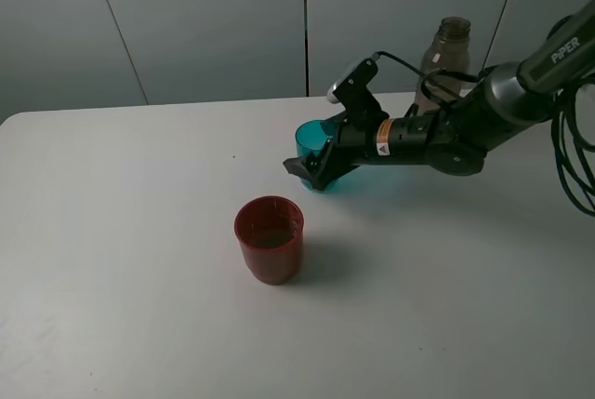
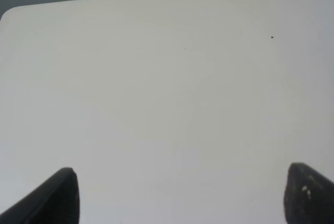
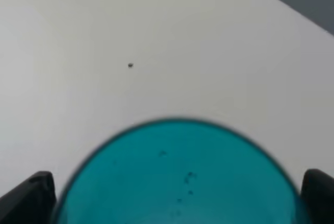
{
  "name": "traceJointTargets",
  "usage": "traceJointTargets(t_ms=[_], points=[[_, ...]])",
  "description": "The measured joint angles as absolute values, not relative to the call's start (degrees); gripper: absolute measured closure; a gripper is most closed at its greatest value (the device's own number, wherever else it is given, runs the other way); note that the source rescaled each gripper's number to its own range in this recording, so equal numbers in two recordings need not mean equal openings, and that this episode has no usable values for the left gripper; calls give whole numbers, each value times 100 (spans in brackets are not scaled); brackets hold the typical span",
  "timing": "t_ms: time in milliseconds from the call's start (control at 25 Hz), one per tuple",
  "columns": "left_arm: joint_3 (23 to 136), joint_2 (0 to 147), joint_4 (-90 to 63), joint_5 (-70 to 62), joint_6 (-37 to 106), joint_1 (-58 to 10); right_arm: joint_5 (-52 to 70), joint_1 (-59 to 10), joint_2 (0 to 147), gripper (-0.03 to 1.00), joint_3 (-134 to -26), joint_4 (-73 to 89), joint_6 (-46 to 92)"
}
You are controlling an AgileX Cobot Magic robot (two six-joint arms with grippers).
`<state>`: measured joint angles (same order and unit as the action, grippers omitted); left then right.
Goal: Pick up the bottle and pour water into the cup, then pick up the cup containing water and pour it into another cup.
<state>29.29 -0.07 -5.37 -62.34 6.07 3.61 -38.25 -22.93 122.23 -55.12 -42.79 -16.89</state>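
Bearing "PiPER": arm (image 1: 558, 55) by cup (image 1: 314, 141)

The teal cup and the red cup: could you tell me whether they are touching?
Apart. The exterior high view shows bare white table between the teal cup, at the right hand, and the red cup nearer the camera.

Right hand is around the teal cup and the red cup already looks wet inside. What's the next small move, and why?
Probably back the open right hand away. The teal cup looks upright on the table with only droplets inside, and the red cup seems to hold liquid, so pouring looks done.
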Motion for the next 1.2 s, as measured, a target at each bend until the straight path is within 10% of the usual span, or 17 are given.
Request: traceJointTargets(t_ms=[680, 1200], points=[[2929, -7, -537, -6234, 607, 361, -2679, -2283, 9811, -3, -4770, -6394, -7079], [2929, -7, -537, -6234, 607, 361, 1100, -2183, 6945, -3, -3484, -354, -1862]])
